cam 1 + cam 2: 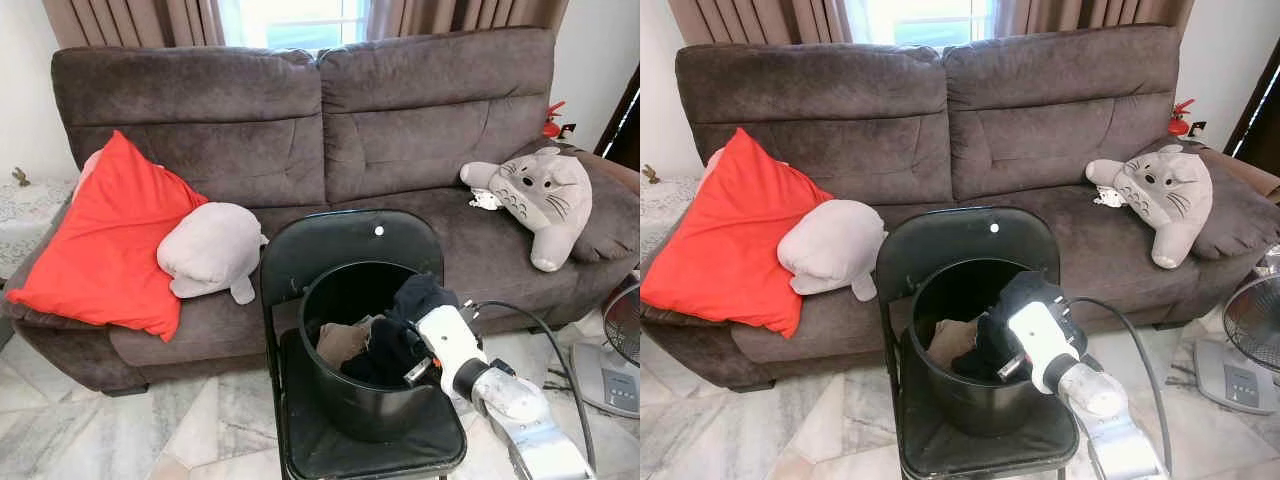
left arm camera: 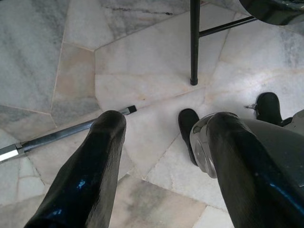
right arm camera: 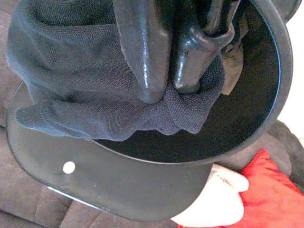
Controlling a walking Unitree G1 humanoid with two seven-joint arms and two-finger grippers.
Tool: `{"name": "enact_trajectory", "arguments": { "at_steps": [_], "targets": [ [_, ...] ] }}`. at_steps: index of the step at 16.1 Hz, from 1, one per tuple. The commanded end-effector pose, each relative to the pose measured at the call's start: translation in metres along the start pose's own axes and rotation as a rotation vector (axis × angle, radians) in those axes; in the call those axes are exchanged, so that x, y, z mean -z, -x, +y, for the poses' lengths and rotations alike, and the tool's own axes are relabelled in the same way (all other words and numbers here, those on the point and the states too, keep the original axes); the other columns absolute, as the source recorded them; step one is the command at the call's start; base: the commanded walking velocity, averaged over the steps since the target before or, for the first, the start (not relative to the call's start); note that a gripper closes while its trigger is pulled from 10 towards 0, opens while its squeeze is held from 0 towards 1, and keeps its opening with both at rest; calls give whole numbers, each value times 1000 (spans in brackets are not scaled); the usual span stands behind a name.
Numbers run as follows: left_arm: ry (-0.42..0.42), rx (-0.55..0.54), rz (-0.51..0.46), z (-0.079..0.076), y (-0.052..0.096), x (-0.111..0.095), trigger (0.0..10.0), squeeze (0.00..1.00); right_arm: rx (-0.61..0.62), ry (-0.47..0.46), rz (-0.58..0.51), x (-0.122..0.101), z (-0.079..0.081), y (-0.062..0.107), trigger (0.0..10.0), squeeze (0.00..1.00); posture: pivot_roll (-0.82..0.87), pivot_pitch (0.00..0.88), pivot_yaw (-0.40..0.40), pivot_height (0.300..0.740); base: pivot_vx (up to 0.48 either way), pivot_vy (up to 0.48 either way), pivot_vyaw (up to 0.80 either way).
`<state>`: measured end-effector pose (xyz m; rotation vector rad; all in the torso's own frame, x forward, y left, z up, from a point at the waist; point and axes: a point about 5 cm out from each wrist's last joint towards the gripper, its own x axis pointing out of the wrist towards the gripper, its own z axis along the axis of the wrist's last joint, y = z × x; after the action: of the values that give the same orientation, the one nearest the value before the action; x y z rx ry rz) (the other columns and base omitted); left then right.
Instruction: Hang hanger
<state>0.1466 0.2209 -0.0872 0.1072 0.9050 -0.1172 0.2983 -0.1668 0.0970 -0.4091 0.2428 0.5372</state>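
A black bucket (image 1: pixel 330 275) stands on the seat of a black folding chair (image 1: pixel 340 235) in front of the sofa. My right gripper (image 3: pixel 168 90) reaches into the bucket from the right and is shut on a dark mesh garment (image 3: pixel 71 85), with a fold pinched between its fingertips. The garment (image 1: pixel 420 295) bulges up over the bucket's right rim and covers the fingers in the eye views. A beige cloth (image 1: pixel 342 342) lies deeper in the bucket. My left gripper (image 2: pixel 164 128) hangs open over the marble floor, holding nothing.
A brown sofa (image 1: pixel 400 130) behind the chair carries a red cushion (image 1: pixel 105 240), a grey plush (image 1: pixel 210 250) and a cat-like plush (image 1: pixel 545 200). A fan (image 1: pixel 620 340) stands on the floor at the right. A metal rod (image 2: pixel 57 137) lies on the floor near a chair leg (image 2: pixel 194 42).
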Motion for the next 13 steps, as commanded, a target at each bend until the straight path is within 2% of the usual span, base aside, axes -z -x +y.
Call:
{"name": "enact_trajectory", "arguments": {
  "at_steps": [1,3,4,5,8,11,12,13],
  "targets": [
    [-11,-3,15,2,2,4,10000,0,-11,-1,21,3,3,-2,0,0,-48,11,56,740,0,0,0],
    [-11,-3,18,2,2,4,10000,0,5,-8,60,10,3,-1,0,0,-47,13,55,740,0,0,0],
    [-10,-3,19,2,2,5,10000,0,11,-12,69,12,3,-1,3686,0,-47,13,55,740,0,0,0],
    [-9,-3,23,2,2,5,10000,0,48,-33,113,18,2,-1,10000,0,-47,13,55,740,0,0,0],
    [-10,-1,28,1,2,7,10000,0,93,-57,156,25,1,-2,10000,0,-46,15,56,740,0,0,0],
    [-11,-1,31,1,2,7,10000,0,82,-61,150,24,5,-3,10000,0,-46,15,55,740,0,0,0],
    [-12,-1,32,1,2,7,10000,0,84,-69,145,23,5,-4,10000,561,-46,15,56,740,0,0,0],
    [-11,-1,33,1,2,7,10000,0,96,-72,145,23,5,-4,10000,1000,-46,15,55,740,0,0,0]
  ]
}}
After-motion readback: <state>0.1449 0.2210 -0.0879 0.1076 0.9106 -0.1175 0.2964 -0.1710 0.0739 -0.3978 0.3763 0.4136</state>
